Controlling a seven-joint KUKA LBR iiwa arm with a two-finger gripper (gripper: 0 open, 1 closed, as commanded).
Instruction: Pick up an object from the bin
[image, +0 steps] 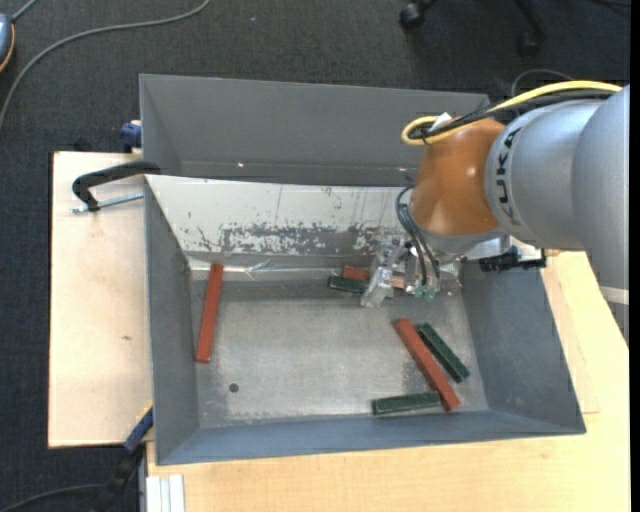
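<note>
My gripper (384, 284) hangs low at the back right of the bin floor, under the orange wrist cover. Just left of its fingertips, against the back wall, lie a short dark green bar (346, 285) and a small red-brown piece (355, 272). I cannot make out whether anything is between the fingers. Below the gripper, a long red-brown stick (426, 363) lies diagonally on the floor with a dark green bar (443, 352) beside it.
Another dark green bar (406, 404) lies along the front wall at the right. A long red-brown stick (208, 312) leans by the left wall. The arm and its cables overhang the bin's right side.
</note>
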